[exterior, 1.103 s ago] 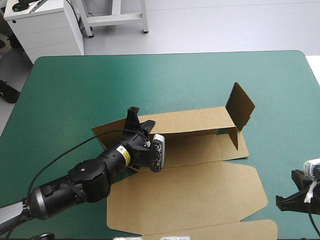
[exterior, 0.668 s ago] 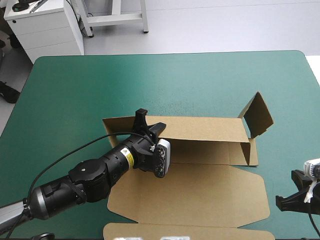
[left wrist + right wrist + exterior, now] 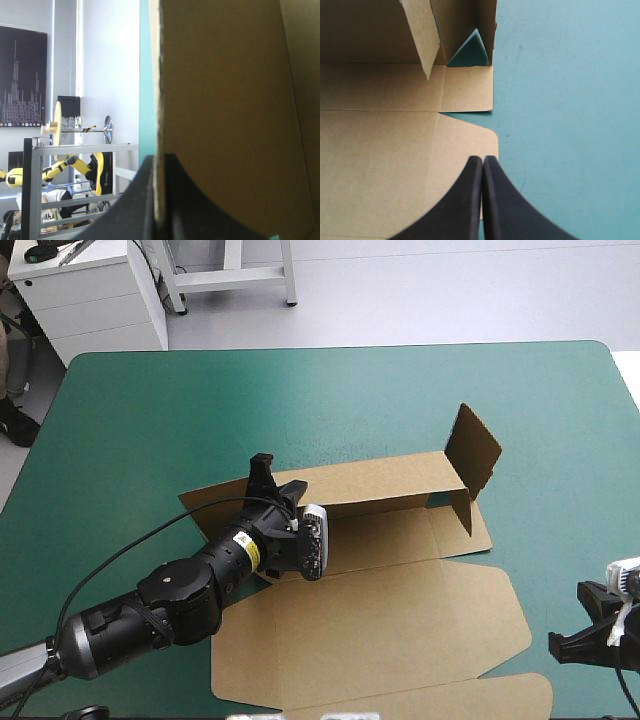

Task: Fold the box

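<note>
Left gripper [image 3: 159, 161]: black fingers all but closed, pinching the top edge of the box's far wall [image 3: 390, 485] near its left end. The board edge shows between them in the wrist view.

Right gripper [image 3: 482, 165]: fingers pressed together, holding nothing. It hangs over the near right corner of the flat lid panel [image 3: 400, 620], clear of the work.

The box [image 3: 350, 540] lies mid-table on the teal-green cover [image 3: 300, 390]. Its far wall is raised, the end flap [image 3: 472, 452] stands upright at the right, and the lid is flat towards the near edge.

Change noted: just before, the wall ran square to the table's far edge and the end flap sat further right. The whole sheet has since swung back to a skewed lie, much as in the earliest picture.

Assessment: the box is sliding with the grip rather than creasing. The wall is up but not tucked, so there is no net gain.
</note>
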Robot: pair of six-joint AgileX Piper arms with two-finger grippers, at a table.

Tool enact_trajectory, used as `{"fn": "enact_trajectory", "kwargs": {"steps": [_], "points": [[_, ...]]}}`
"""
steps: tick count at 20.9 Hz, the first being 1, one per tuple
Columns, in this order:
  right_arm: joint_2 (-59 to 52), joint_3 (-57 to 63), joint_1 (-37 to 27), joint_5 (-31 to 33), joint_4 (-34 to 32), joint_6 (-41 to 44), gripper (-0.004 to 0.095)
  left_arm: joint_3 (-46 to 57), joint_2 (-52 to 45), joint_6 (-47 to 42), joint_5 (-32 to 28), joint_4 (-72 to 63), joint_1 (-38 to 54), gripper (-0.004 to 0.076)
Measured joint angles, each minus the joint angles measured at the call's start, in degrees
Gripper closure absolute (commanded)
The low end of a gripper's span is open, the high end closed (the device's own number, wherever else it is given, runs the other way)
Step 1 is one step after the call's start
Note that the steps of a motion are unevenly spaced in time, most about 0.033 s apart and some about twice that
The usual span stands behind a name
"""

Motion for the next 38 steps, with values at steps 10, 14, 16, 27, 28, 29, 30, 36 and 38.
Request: {"fn": "enact_trajectory", "kwargs": {"steps": [10, 14, 16, 27, 28, 29, 30, 36, 38], "points": [[0.0, 0.0, 0.0, 0.0, 0.5, -0.8, 0.0926, 0.1, 0.3, 0.2, -4.1, 3.9, 0.0, 0.0731], [0.0, 0.0, 0.0, 0.0, 0.8, -0.9, 0.0918, 0.1, 1.5, -0.5, -3.8, 4.3, 0.0, 0.0731], [0.0, 0.0, 0.0, -0.1, 0.8, -0.9, 0.0890, 0.1, 1.8, -0.7, -3.8, 4.4, 0.0, 0.0731], [11.4, -16.3, 0.0, -1.7, 0.9, -2.2, 0.0274, -0.1, 4.1, -1.7, -2.1, 5.8, 0.0, 0.0731], [14.5, -18.7, 0.0, -2.0, 0.5, -2.3, 0.0274, -0.1, 4.1, -1.8, -2.1, 6.0, 0.0, 0.0731], [15.9, -19.7, 0.0, -2.3, 0.1, -2.4, 0.0275, -0.1, 4.2, -1.8, -2.1, 6.0, 0.0, 0.0731], [19.3, -22.0, 0.0, -2.9, -0.7, -2.7, 0.0274, -0.1, 4.2, -1.8, -2.1, 6.0, 0.0, 0.0731], [34.1, -34.6, 0.0, -3.9, -4.1, -3.2, 0.0274, -0.1, 4.2, -2.0, -2.1, 6.0, 0.0, 0.0731], [39.8, -39.4, 0.0, -4.0, -4.3, -3.2, 0.0274, -0.1, 4.2, -2.1, -2.1, 6.0, 0.0, 0.0731]]}}
